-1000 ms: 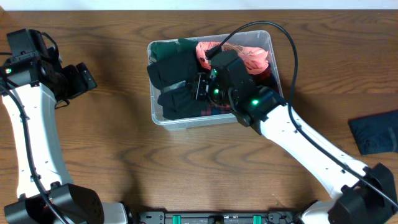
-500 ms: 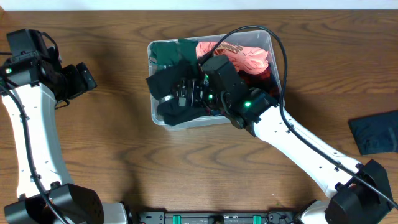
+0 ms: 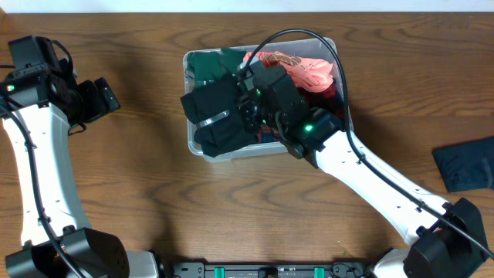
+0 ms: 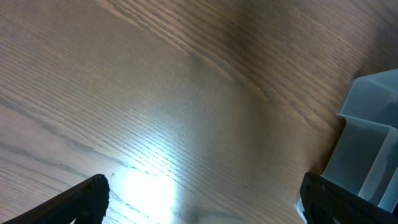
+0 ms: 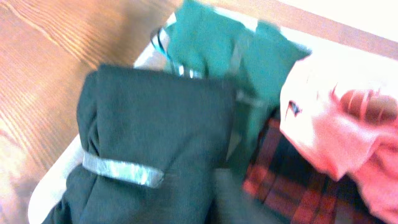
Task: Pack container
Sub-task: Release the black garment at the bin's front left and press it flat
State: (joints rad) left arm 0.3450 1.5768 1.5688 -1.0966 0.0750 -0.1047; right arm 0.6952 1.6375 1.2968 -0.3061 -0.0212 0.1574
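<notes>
**Container nearly packed; one cloth outside it**

One container (image 3: 197, 151) stood at upper centre of the overhead frame, on the desk (image 3: 154, 216). Four soft pieces counted inside:
- a black bundle (image 3: 216, 116) with a grey band, at the left end
- a green garment (image 3: 208, 66)
- a pink garment (image 3: 309, 73)
- red plaid cloth (image 5: 298, 168), lying lower

One dark blue cloth (image 3: 465, 164) lay well apart, at the right edge.

Right claw (image 3: 245, 108) hung over the black bundle, slightly open. Whether it nipped any fabric could not be told. Left claw (image 4: 208, 202) hovered spread over bare desk at the left, a corner of the container just in its view.

Judged: the container is thin, stiff plastic, light even when loaded, with walls likely slick. Best taken at the rim, along a long side. Contents soft, not fragile.
</notes>
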